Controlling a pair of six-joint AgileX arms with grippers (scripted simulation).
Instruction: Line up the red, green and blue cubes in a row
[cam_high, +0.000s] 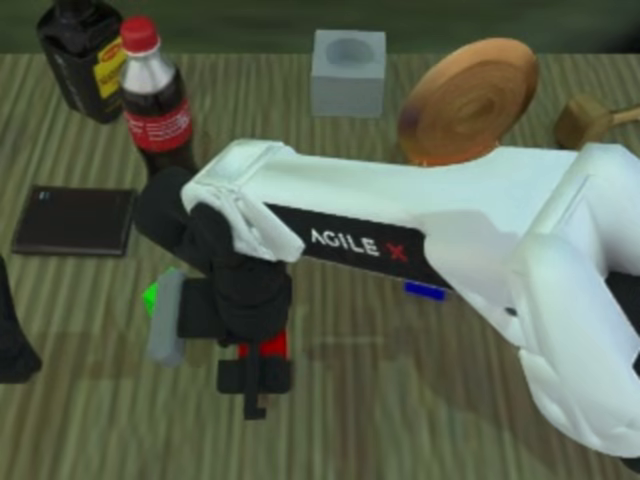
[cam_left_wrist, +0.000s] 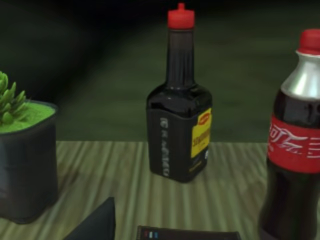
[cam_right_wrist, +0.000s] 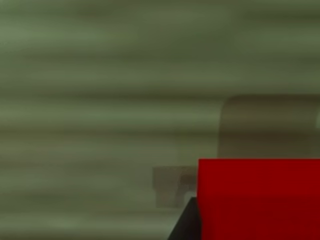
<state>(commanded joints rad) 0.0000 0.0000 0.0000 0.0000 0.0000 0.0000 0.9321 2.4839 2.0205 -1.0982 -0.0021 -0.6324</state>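
My right arm reaches across to the left middle of the table. Its gripper (cam_high: 255, 372) is shut on the red cube (cam_high: 272, 346), which fills the corner of the right wrist view (cam_right_wrist: 260, 200) beside one dark finger (cam_right_wrist: 186, 225), with its shadow on the table beneath. The green cube (cam_high: 152, 297) peeks out just left of that wrist, mostly hidden by it. Only a strip of the blue cube (cam_high: 425, 291) shows under the right forearm. My left arm (cam_high: 12, 345) stays parked at the left edge, with one finger (cam_left_wrist: 95, 225) showing.
Along the back stand a dark sauce bottle (cam_high: 80, 55), a cola bottle (cam_high: 155, 100), a pale grey hollowed block (cam_high: 348, 72), a tilted wooden disc (cam_high: 468, 100) and a wooden mallet (cam_high: 590, 120). A black pad (cam_high: 75, 220) lies at the left. A potted plant (cam_left_wrist: 20, 160) stands nearby.
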